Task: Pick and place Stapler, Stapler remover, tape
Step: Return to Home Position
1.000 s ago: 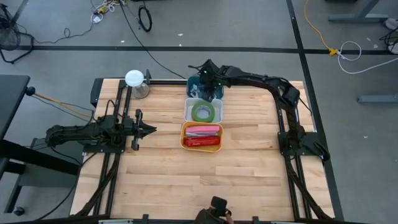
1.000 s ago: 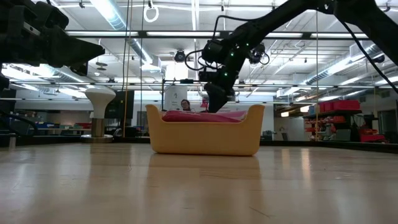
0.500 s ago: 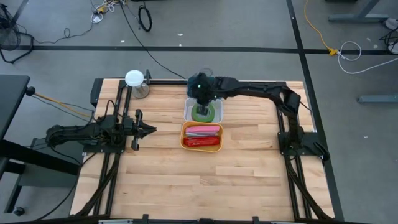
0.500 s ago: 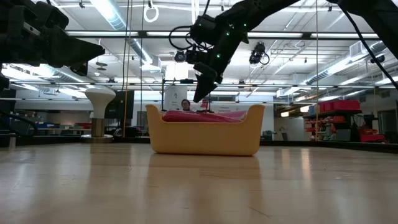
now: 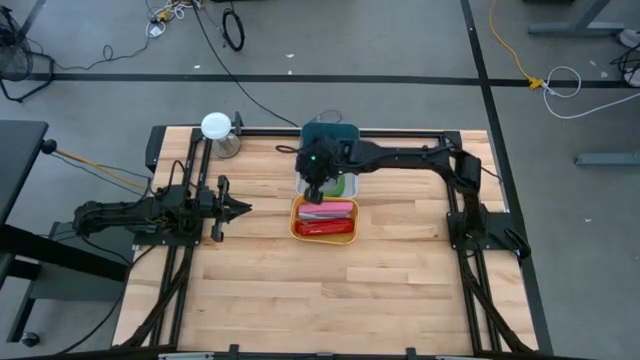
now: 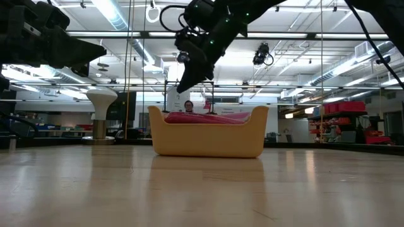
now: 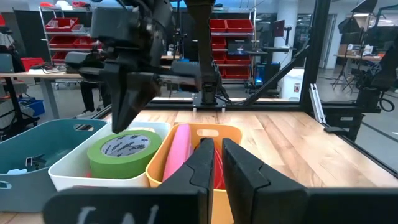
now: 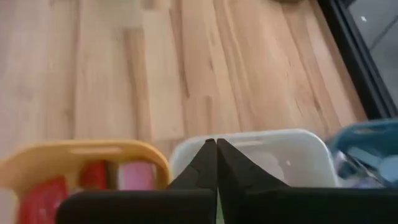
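At the left of the high view the left gripper (image 7: 217,146) stays parked above the tabletop (image 5: 260,290), its fingers drawn nearly together. At upper centre the right gripper (image 8: 216,148), fingers pressed together and holding nothing, has slid off the blue bin (image 5: 335,131) toward the yellow bin (image 5: 296,222) and risen in the low view. The green tape (image 7: 124,149) lies in the white bin (image 7: 68,177).

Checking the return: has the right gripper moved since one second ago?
Yes. In the high view the right gripper went from above the blue bin to above the white bin.
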Motion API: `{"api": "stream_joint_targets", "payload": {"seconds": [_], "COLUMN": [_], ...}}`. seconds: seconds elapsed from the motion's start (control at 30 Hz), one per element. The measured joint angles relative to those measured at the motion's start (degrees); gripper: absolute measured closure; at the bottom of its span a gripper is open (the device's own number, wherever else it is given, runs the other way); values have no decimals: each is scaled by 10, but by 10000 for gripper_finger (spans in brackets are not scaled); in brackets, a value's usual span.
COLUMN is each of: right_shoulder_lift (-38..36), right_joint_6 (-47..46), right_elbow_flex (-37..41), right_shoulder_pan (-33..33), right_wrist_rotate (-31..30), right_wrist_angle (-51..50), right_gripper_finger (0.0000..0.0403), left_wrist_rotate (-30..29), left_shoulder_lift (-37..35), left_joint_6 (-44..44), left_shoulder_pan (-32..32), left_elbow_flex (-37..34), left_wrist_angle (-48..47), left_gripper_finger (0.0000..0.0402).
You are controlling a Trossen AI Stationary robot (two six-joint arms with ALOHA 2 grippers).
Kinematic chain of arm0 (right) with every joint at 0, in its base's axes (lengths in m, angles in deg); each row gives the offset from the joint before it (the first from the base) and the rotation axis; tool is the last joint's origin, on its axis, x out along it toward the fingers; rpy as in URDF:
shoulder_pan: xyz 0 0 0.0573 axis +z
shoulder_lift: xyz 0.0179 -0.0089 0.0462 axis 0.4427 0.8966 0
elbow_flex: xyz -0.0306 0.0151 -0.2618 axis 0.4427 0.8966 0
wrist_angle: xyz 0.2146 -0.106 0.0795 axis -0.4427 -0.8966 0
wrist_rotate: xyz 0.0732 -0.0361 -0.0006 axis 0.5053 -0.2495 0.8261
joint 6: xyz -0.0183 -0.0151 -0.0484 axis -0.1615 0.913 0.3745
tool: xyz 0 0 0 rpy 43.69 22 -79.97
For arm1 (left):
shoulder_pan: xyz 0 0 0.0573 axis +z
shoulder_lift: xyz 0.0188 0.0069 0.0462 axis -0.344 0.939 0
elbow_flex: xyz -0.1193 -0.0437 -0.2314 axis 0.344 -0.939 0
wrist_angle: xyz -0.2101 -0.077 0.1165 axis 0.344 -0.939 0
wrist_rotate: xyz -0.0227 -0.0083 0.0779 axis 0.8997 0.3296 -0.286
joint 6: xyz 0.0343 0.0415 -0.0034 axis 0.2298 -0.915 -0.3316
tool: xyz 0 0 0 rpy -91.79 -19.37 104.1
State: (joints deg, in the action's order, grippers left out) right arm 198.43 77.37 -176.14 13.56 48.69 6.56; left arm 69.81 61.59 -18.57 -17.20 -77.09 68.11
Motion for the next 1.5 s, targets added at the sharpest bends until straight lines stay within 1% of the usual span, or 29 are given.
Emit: {"api": "stream_joint_targets", "payload": {"seconds": [0.1,0.27,0.43,0.5,0.73,1.03,1.23,1.33,1.5], "right_shoulder_lift": [0,-6,-33,-53,-145,-293,-387,-431,-496], "right_joint_6": [-22,-25,-24,-23,-17,-17,-17,-16,-12], "right_elbow_flex": [0,1,7,24,140,311,415,459,527], "right_shoulder_pan": [5,9,13,17,49,95,110,110,110], "right_wrist_rotate": [8,7,6,6,6,6,3,-15,-17], "right_wrist_angle": [21,46,55,83,185,282,299,304,338], "right_gripper_finger": [401,402,402,402,403,403,403,403,403], "left_wrist_rotate": [0,0,0,1,0,0,0,0,0], "left_shoulder_lift": [0,0,0,0,0,0,0,0,0], "left_joint_6": [0,0,0,0,0,0,0,0,0], "left_shoulder_pan": [0,0,0,0,0,0,0,0,0], "left_elbow_flex": [0,0,0,0,0,0,0,0,0], "left_wrist_angle": [0,0,0,0,-2,0,0,-1,0], "left_gripper_finger": [365,365,365,365,365,365,365,365,365]}}
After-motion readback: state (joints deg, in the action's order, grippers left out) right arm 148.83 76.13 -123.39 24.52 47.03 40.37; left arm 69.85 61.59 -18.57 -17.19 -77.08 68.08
